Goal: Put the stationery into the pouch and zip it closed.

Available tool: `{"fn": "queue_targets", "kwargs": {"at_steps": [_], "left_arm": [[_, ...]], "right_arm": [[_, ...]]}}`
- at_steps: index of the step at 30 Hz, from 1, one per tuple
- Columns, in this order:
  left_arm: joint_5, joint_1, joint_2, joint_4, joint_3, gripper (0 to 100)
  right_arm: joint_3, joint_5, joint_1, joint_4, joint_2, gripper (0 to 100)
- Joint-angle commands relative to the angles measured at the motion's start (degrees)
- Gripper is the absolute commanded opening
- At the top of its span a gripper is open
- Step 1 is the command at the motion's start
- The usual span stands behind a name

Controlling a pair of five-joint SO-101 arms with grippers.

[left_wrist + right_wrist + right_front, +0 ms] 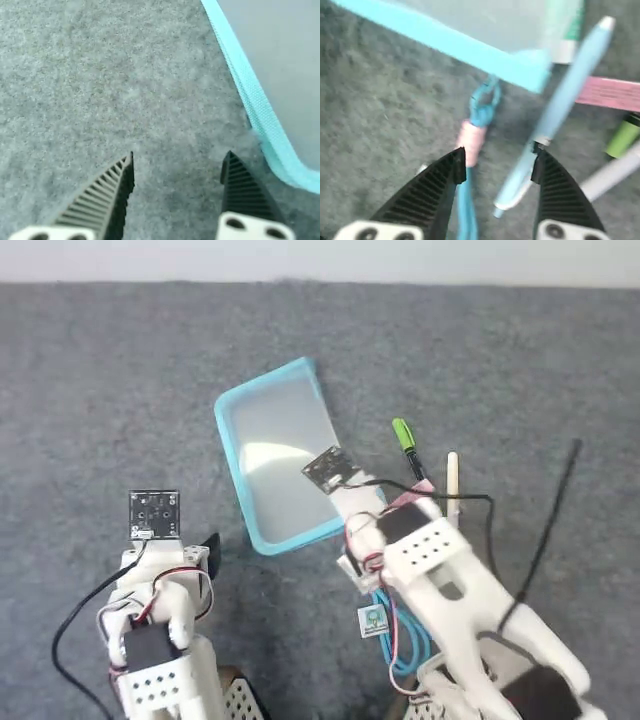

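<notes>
Right wrist view: the pouch [470, 17], clear with a turquoise border, lies flat on the grey felt [370, 110], one corner just ahead of my right gripper [498, 155]. A turquoise zip cord [482, 102] trails from that corner, and its pink bead [471, 137] sits just beside the tip of one of my fingers. Those fingers are spread wide and pinch nothing. A pale blue pen [570, 85] slants past the pouch's corner, and its lower end lies in the gap between them; I cannot tell whether it touches the far finger. Beyond the pen lie a pink strip [610, 92], a green marker [622, 135] and a grey pen [615, 170], close together.

From the high view, the pouch lies aslant mid-table, with the marker and a wooden stick [452, 475] on the felt near its right edge.

My left gripper [180, 157] is also spread, hovering over bare felt near the pouch's turquoise edge, apart from it.
</notes>
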Motion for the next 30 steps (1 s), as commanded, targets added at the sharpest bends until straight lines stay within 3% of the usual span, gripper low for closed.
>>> {"fn": "queue_targets", "kwargs": {"at_steps": [1,10,14,21,26,30], "left_arm": [[-0.97,-0.09,-0.7,-2.02,-0.75,27],[-0.97,-0.09,-0.7,-1.93,-0.75,27],[-0.97,-0.09,-0.7,-1.93,-0.75,27],[-0.97,-0.09,-0.7,-1.76,-0.75,27],[-0.88,-0.44,-0.97,-2.64,-0.75,27],[-1.76,-3.6,-0.97,-8.53,-0.75,27]], "right_arm": [[-3.16,-7.65,-3.65,-3.12,2.07,22.7],[-3.34,-7.56,-3.47,-9.8,13.76,22.7],[-4.4,-7.47,-0.13,-10.33,15.96,22.3],[-5.8,-5.19,5.14,-10.95,16.13,0.2],[-6.95,3.69,11.21,-8.4,15.52,0.6],[-11.43,3.96,18.24,-4.7,14.2,0.6]]}}
